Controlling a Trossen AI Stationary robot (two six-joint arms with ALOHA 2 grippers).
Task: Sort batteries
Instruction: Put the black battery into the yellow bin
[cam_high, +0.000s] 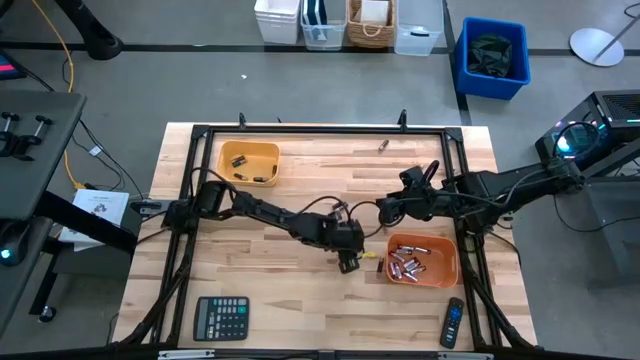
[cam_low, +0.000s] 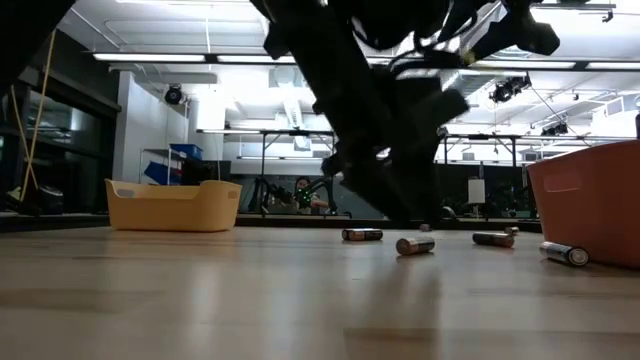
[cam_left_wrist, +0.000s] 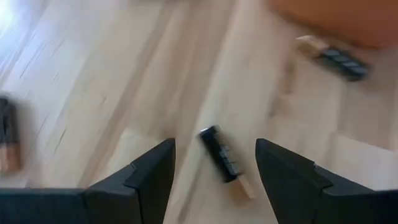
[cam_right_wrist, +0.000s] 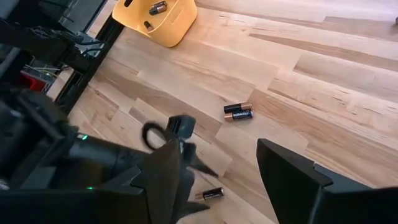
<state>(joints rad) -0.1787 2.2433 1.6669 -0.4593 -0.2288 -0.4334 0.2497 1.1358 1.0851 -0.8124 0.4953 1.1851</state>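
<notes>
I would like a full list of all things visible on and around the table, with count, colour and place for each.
yellow bin: one, yellow, far left of the table, a few batteries inside.
orange bin: one, orange, near right of the table, many batteries inside.
loose batteries: several, dark or silvery, on the wood; one near the far edge, one between the left gripper's fingers, a pair side by side.
calculator: one, black, near left corner.
remote control: one, black, near right corner.
blue crate: one, blue, on the floor beyond the table.
left gripper: open, over the table's middle, beside the orange bin.
right gripper: open, just beyond the orange bin.
</notes>
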